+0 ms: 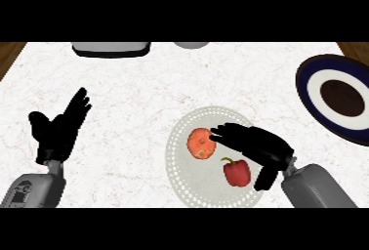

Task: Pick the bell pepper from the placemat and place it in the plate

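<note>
right robot hand [254, 144] hovers open over the placemat [189, 188], fingertips touching an orange fruit [201, 143], beside the bell pepper [236, 173]; left robot hand [59, 128] rests open.

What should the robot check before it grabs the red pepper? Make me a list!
1. Bell pepper is on the placemat: ok.
2. Right hand is over the pepper: not ok, its fingers reach toward the orange fruit instead.
3. Right hand is empty, fingers not curled round anything: ok.
4. Plate has room: ok, nothing lies in it.
5. Left hand is out of the way: ok, resting open at the view's left.
6. Thumb touching the pepper: no.
</note>
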Robot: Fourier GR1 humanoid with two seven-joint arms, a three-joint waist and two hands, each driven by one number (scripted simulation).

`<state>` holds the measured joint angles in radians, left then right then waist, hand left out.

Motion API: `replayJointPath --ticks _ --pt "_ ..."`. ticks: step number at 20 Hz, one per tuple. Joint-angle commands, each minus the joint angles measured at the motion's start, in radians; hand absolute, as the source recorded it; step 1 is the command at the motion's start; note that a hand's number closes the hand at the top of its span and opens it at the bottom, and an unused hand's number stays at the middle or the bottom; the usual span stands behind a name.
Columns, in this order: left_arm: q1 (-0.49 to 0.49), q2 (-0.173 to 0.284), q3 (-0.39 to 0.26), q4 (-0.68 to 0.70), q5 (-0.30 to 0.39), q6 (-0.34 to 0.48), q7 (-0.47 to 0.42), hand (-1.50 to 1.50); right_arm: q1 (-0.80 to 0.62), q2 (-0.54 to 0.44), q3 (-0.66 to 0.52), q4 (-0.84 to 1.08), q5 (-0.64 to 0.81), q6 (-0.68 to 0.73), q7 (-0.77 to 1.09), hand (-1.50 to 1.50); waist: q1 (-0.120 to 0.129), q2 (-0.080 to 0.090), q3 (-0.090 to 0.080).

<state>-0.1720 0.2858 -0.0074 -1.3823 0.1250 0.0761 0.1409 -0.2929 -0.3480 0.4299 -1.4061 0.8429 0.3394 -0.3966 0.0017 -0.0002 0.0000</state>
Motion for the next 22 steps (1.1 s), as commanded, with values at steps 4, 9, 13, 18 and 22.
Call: replayJointPath --ticks 4,9,13,18,22 --pt "-0.023 -0.023 0.019 -0.035 -0.038 -0.008 0.057 0.00 0.001 0.062 0.011 0.041 0.130 -0.006 -0.014 -1.50 0.000 0.000 0.000" --pt "-0.010 -0.026 0.028 -0.043 -0.049 -0.009 0.046 0.00 -0.042 0.016 0.040 0.044 0.163 0.075 -0.082 1.50 0.001 0.000 0.000" --pt "-0.005 -0.046 0.050 0.020 -0.052 -0.028 -0.023 0.00 0.005 0.030 0.027 0.079 0.186 -0.002 -0.167 1.50 -0.001 0.001 0.000" --pt "-0.011 -0.039 0.063 0.025 -0.049 -0.052 -0.021 0.00 0.046 0.096 0.025 0.097 0.190 -0.051 -0.171 1.50 0.001 0.001 0.000" --pt "0.039 -0.044 0.042 -0.061 -0.060 -0.040 0.035 0.00 0.069 0.099 -0.089 -0.055 0.117 0.028 -0.069 1.50 -0.003 -0.003 0.000"
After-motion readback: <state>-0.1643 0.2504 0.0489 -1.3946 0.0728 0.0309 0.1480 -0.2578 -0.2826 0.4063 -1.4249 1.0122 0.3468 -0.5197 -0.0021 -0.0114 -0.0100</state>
